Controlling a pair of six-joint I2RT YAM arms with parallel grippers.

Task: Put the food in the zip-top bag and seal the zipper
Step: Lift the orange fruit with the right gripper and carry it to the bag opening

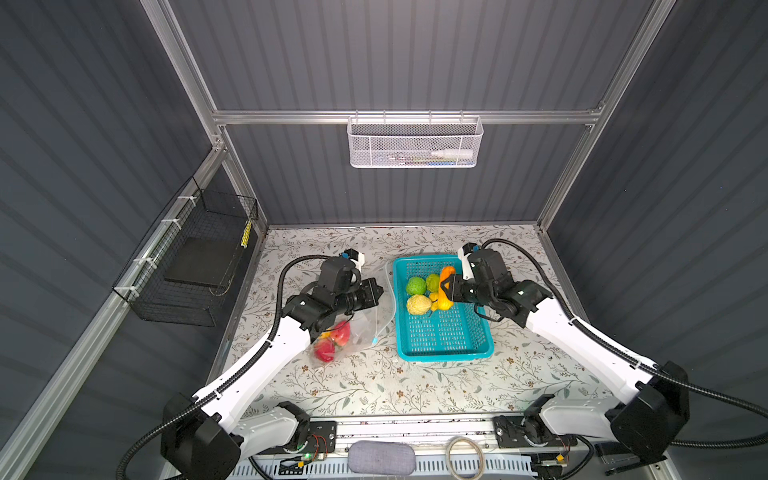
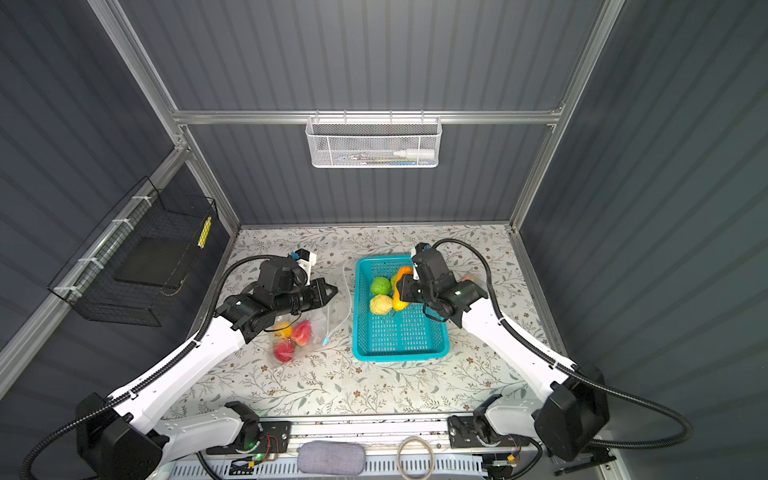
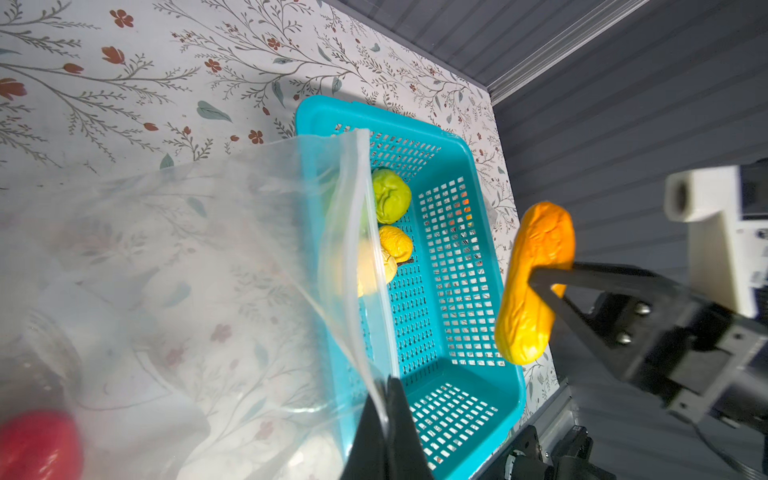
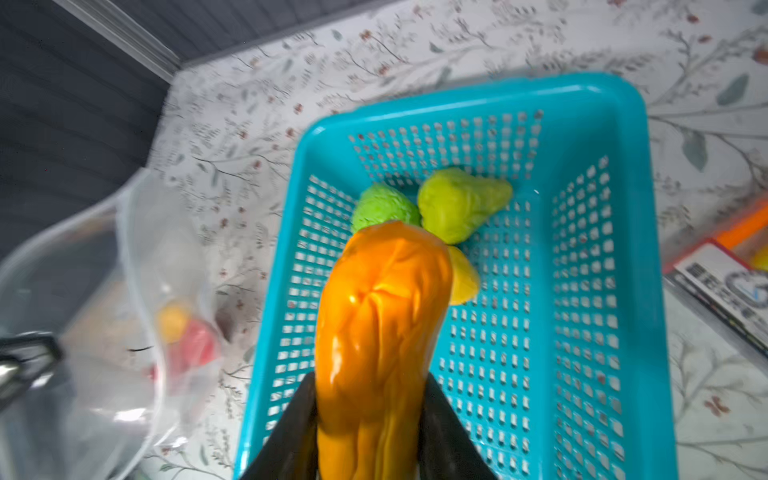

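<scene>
- Top views both showed the floral table (image 1: 374,386) (image 2: 332,386) carrying everything, with the two arms reaching in from its near edge.
- The teal basket (image 1: 444,355) (image 2: 399,355) sat right of centre on the table, and the near half of its perforated floor was bare.
- The zip-top bag (image 1: 365,328) (image 2: 320,328) lay just left of the basket, clear and crinkled. Its mouth was unsealed and lifted toward the basket.
- The left end effector (image 1: 379,291) (image 3: 388,415) was pinched fully closed on the bag's upper edge (the left wrist view showed the film caught between its black fingers).
- The right end effector (image 1: 445,286) (image 4: 370,386) was clamped partway closed around the long orange food (image 3: 536,249) (image 4: 382,299). It held the piece up, clear of the floor at the basket's far end.
- Four pieces were clustered at the far end of the basket:
  - the pale yellow food (image 1: 419,304)
  - the bumpy green food (image 1: 416,286)
  - the pear-shaped green food (image 4: 457,203)
  - the small yellow food (image 4: 463,276)
- Inside the bag, near its closed end, sat the red food (image 1: 325,351), the pink-red food (image 1: 340,332) and a yellow piece (image 2: 283,328).
- The zipper (image 3: 357,216) ran as a thin strip along the raised edge, with its light-blue slider (image 1: 375,340) at the near end of the mouth.
</scene>
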